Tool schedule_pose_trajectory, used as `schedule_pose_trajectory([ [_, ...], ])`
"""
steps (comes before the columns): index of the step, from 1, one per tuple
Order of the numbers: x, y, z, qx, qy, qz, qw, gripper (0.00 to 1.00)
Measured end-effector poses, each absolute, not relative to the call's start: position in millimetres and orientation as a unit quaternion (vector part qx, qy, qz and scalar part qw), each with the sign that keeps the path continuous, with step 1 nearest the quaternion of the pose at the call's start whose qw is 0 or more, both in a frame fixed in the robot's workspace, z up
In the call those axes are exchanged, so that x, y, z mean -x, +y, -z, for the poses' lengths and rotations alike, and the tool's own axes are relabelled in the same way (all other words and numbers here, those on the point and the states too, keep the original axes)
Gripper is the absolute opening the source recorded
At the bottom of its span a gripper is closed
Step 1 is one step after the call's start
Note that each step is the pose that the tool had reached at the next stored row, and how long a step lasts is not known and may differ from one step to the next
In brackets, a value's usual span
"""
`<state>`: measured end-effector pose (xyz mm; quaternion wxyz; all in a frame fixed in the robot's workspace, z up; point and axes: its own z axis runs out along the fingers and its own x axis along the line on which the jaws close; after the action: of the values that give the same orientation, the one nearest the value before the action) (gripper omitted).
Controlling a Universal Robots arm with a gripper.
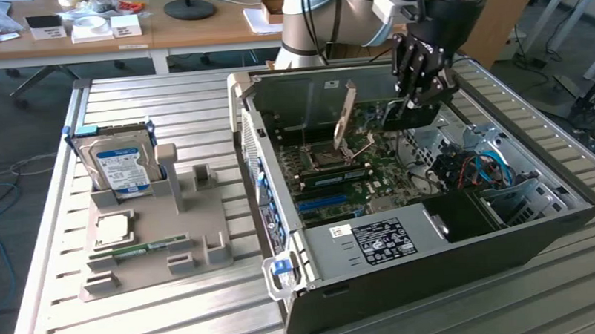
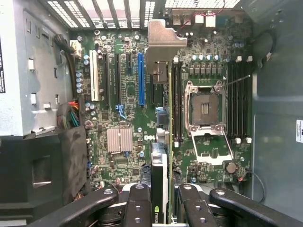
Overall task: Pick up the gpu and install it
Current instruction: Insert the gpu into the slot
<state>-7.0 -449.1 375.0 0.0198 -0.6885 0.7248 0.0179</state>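
Note:
The gpu [image 1: 410, 118] is a thin dark card held edge-on between my fingers inside the open computer case [image 1: 379, 242]. My gripper [image 1: 419, 103] is shut on it from above, over the green motherboard [image 1: 362, 176]. In the wrist view my gripper [image 2: 163, 208] clamps the gpu [image 2: 158, 179], which runs away from the camera to its grey metal bracket [image 2: 161, 42] near the case's rear slots. The card lies between the blue expansion slot [image 2: 140, 78] and the open CPU socket [image 2: 204, 109]. I cannot tell whether its lower edge touches a slot.
A grey fixture [image 1: 152, 254] on the slatted table, at the exterior view's left, holds a hard drive [image 1: 119, 162], a CPU chip [image 1: 112, 229] and a green RAM stick [image 1: 132, 252]. Cables [image 1: 481, 168] and a black shroud [image 1: 458, 217] crowd the case's near right. A desk stands behind.

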Motion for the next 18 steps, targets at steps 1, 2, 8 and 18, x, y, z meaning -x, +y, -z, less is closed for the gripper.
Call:
schedule_pose_trajectory([
  [1,8,-449,-374,0.688,0.725,-0.018,0.020,0.27],
  [2,8,-449,-373,0.688,0.725,-0.018,0.020,0.27],
  [8,17,-449,-372,0.689,0.725,-0.018,0.020,0.27],
  [18,29,-449,-367,0.689,0.725,-0.018,0.020,0.27],
])
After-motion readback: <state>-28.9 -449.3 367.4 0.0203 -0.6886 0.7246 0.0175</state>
